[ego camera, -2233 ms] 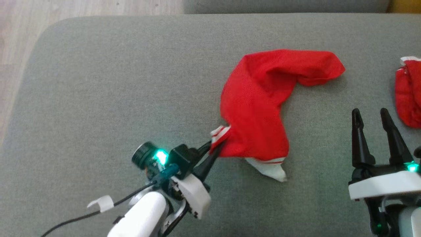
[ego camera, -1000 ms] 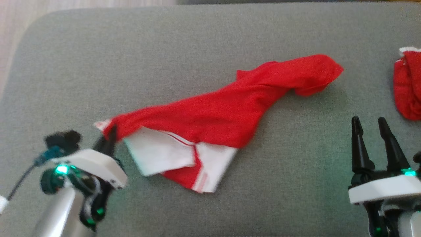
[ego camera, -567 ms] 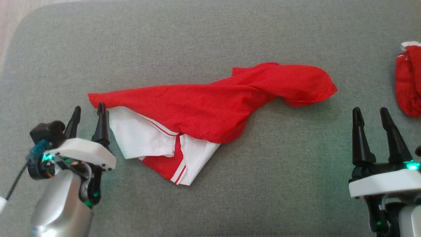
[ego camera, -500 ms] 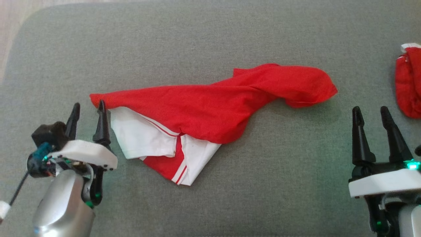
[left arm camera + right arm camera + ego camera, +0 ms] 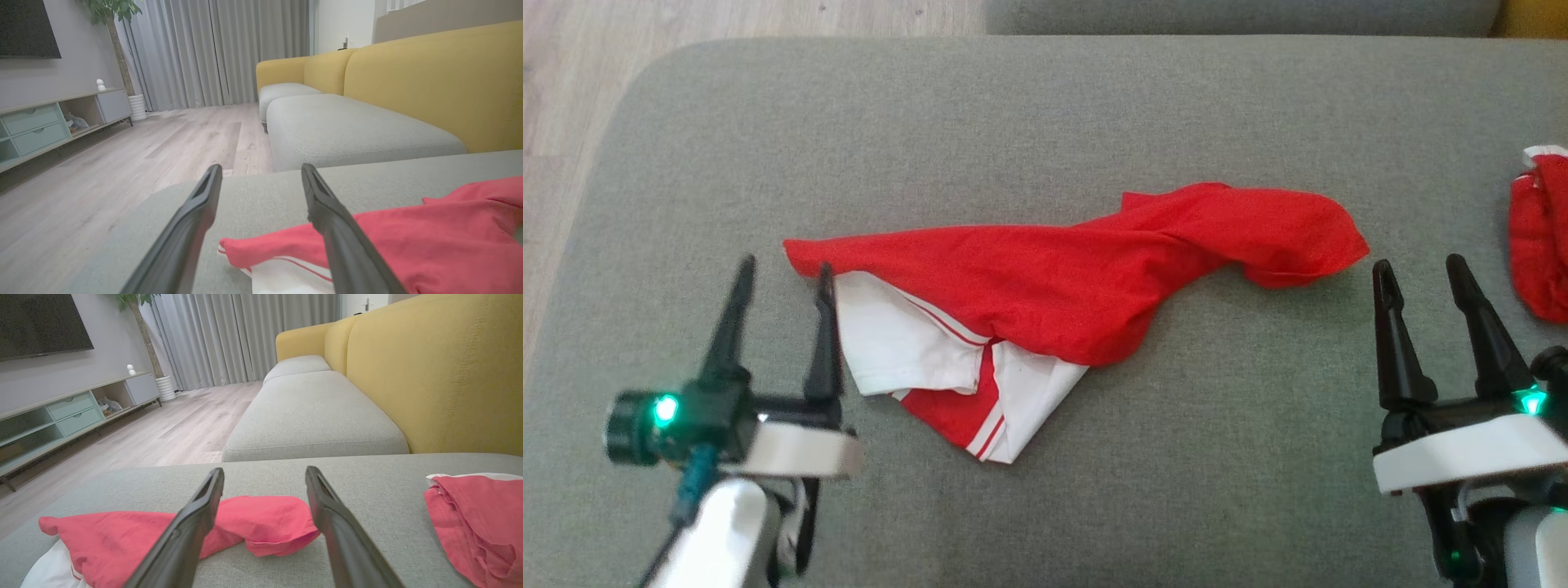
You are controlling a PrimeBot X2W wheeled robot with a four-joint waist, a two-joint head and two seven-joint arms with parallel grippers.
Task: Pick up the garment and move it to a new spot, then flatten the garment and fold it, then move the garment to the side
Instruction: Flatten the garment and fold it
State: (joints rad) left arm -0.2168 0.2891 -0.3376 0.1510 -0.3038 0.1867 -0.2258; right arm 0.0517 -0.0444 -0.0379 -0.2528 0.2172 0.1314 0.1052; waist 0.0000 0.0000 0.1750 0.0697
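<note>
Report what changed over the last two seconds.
The left gripper dragged a corner of the red garment leftward, stretching the bunched cloth out across the cushion, then let go and opened. The right gripper stayed open and idle; the second garment stayed put.

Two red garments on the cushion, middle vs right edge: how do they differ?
The middle garment is pulled out long across the grey cushion; the right-edge garment sits folded in a compact packet, cut by the frame. The middle garment shows a wide white panel with red stripes; the right-edge garment shows a thin white trim at its top. Shared: both red, both lying on the cushion.
</note>
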